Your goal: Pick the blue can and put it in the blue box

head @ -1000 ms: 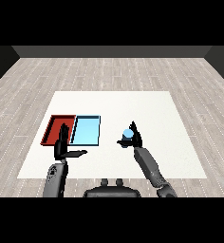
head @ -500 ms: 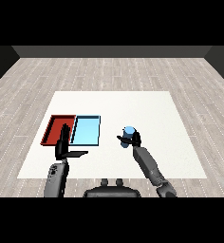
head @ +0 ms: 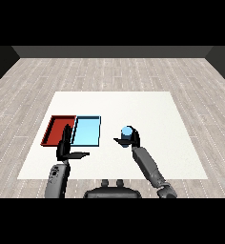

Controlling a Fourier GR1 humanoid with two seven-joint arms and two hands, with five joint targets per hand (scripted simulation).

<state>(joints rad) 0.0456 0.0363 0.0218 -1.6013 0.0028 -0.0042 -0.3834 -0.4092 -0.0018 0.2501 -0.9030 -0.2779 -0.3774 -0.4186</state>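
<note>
We see right hand [head: 131, 141] wrapped round blue can [head: 127, 132], ready for carry; blue tray [head: 87, 131] at nine o'clock. Left hand [head: 66, 147] idle, fingers straight.

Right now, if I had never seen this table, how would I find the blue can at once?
Start at the white table and find the red tray and light blue tray lying side by side near its left. Look right of the light blue tray: the blue can is there, with the right hand curled round it. It is the only small round thing, outside both trays.
</note>
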